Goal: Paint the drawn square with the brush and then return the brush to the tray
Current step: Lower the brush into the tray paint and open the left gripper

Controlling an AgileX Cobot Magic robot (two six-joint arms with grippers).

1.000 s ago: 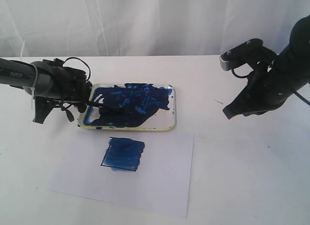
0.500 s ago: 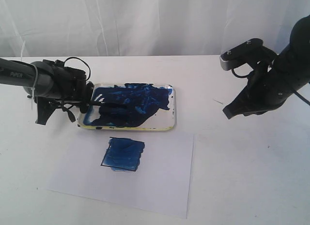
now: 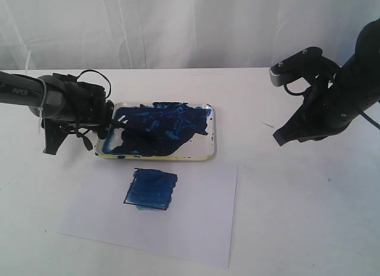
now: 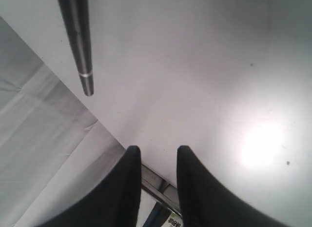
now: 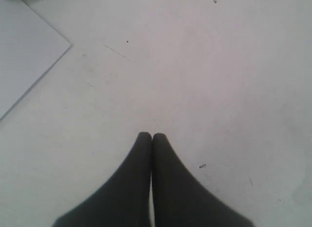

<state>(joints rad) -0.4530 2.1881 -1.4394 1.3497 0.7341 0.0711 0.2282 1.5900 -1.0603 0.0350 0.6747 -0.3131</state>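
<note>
White table (image 3: 297, 205), brush (image 3: 135, 129) now slanted across tray (image 3: 212, 136), left end effector (image 4: 156, 151) parted

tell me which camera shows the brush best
The exterior view: the brush lies with its tip in the tray, handle toward the left gripper. The left wrist view shows only a dark shaft end with a silver band, likely its handle. The right wrist view misses it.

right gripper (image 5: 151, 136) low centre of frame, black fingers pressed together, nothing between them. White table (image 5: 219, 66) fills most of the frame. Corner of paper sheet (image 5: 22, 46) upper left. A few dark specks.
</note>
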